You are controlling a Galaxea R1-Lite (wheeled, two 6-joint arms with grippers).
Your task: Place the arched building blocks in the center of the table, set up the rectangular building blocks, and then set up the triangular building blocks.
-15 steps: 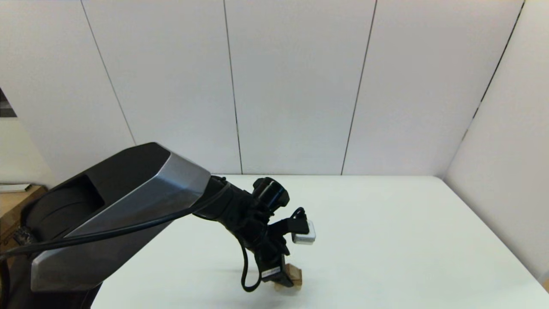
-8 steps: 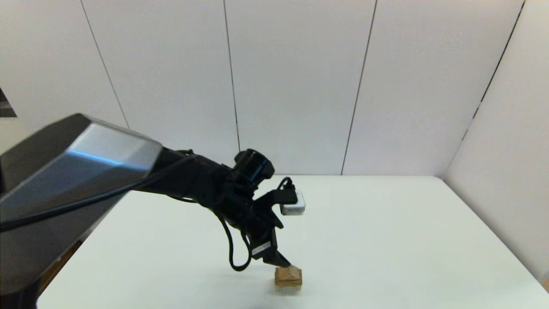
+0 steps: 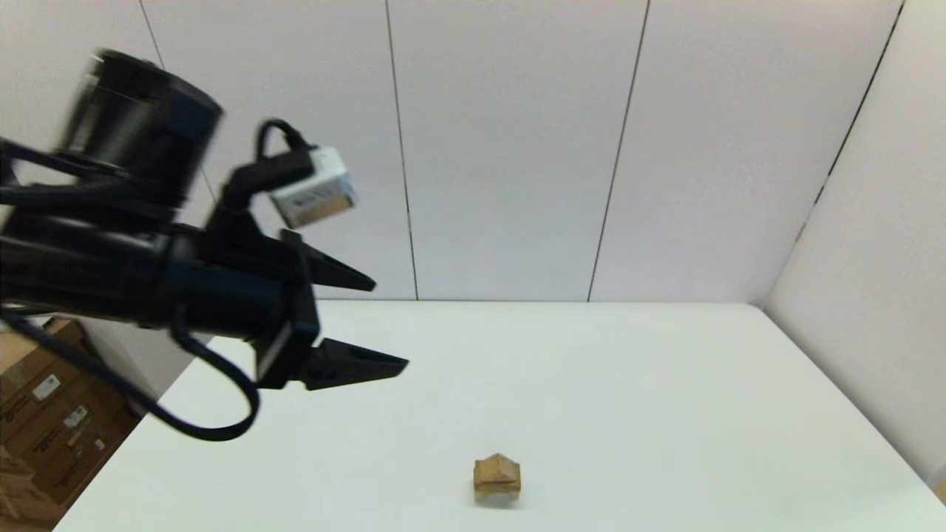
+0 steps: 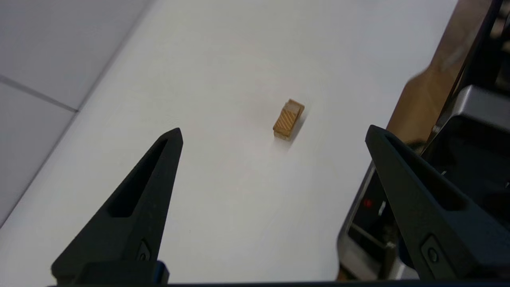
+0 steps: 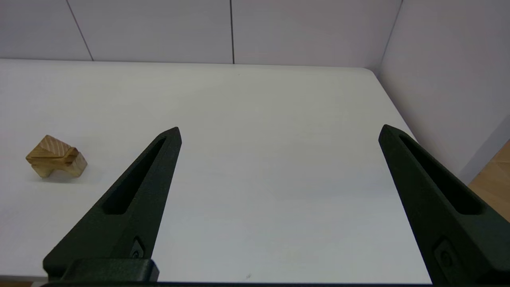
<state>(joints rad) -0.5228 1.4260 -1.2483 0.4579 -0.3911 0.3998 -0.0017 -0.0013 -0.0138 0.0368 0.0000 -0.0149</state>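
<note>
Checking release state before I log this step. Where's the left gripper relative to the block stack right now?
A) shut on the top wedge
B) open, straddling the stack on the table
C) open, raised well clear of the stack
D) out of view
C: the left gripper is open with nothing between its fingers, high up and off to the left of the block stack, which stands alone on the table.
</note>
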